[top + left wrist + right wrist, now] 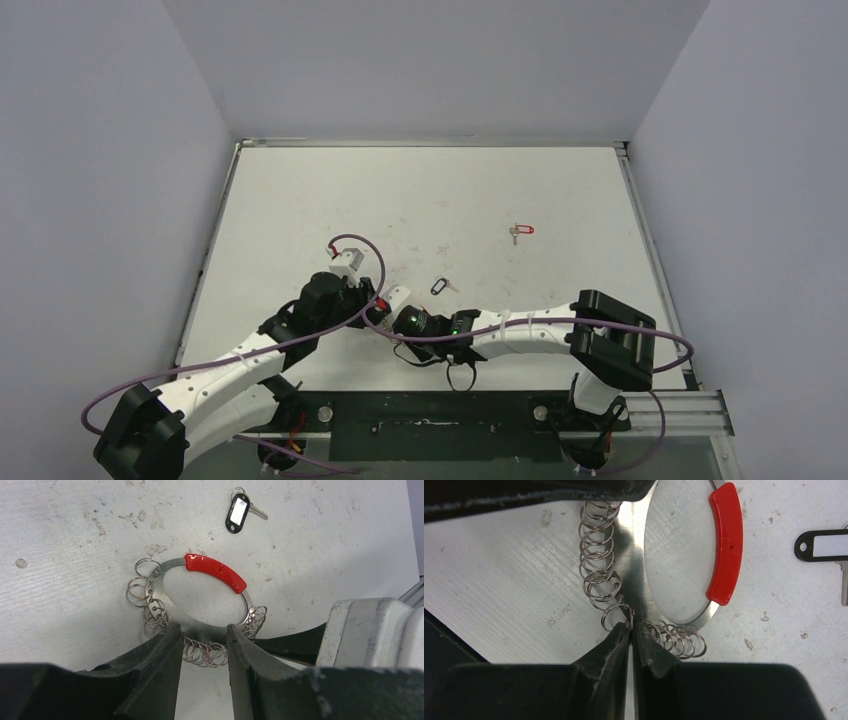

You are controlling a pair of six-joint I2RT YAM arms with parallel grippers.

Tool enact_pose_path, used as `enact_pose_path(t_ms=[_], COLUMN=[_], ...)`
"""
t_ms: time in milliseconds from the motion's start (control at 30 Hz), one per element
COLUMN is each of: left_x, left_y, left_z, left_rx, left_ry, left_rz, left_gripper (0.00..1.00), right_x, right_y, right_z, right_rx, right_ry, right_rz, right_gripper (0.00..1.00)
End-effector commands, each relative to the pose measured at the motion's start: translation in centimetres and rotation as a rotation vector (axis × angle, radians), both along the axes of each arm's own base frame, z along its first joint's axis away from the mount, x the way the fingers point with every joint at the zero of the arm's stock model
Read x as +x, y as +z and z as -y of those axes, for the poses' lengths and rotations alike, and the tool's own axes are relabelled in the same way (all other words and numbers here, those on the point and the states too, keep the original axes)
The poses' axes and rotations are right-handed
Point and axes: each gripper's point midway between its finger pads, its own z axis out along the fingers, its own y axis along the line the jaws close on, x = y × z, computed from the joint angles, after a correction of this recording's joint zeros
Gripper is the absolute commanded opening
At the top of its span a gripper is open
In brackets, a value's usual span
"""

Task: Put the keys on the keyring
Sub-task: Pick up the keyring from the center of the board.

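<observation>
The left gripper (202, 632) sits low over the table (500, 180), left of centre near the arm bases. Its fingers (160, 652) stand half-closed above the near arc of the keyring (172, 565), not touching the flat band. The keyring lies between the two grippers, its red sleeve (215, 572) on the far arc and small rings (150, 610) strung along the left and near arcs. Meeting it from the right, the right gripper (631, 627) has its fingers (616, 640) clenched almost tip to tip on the band's edge among the small rings. Just right of the keyring and a little farther, a key with a black tag (238, 512) lies loose. Well to the right and farther still lies a key with a red tag (520, 231).
</observation>
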Motion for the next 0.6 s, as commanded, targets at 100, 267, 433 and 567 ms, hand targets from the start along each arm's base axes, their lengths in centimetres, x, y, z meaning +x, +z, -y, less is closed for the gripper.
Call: enact_pose_path(t_ms=[100, 267, 433, 567], left_x=[0.4, 0.3, 0.0, -0.2], left_y=[0.9, 1.5, 2.8, 4.7], left_z=[0.0, 0.2, 0.5, 1.1], left_rx=[-0.013, -0.012, -0.031, -0.075], left_ry=[0.004, -0.030, -0.082, -0.152], left_rz=[0.035, 0.067, 0.140, 0.265], left_gripper=[0.35, 0.35, 0.36, 0.36], right_x=[1.5, 1.3, 1.0, 0.5], right_y=[2.1, 2.7, 5.6, 8.7], right_z=[-1.1, -1.4, -1.5, -0.8], right_rx=[0.072, 0.072, 0.159, 0.243], right_ry=[-0.028, 0.039, 0.181, 0.320], right_rz=[0.047, 0.041, 0.040, 0.059], right_gripper=[0.02, 0.00, 0.00, 0.00])
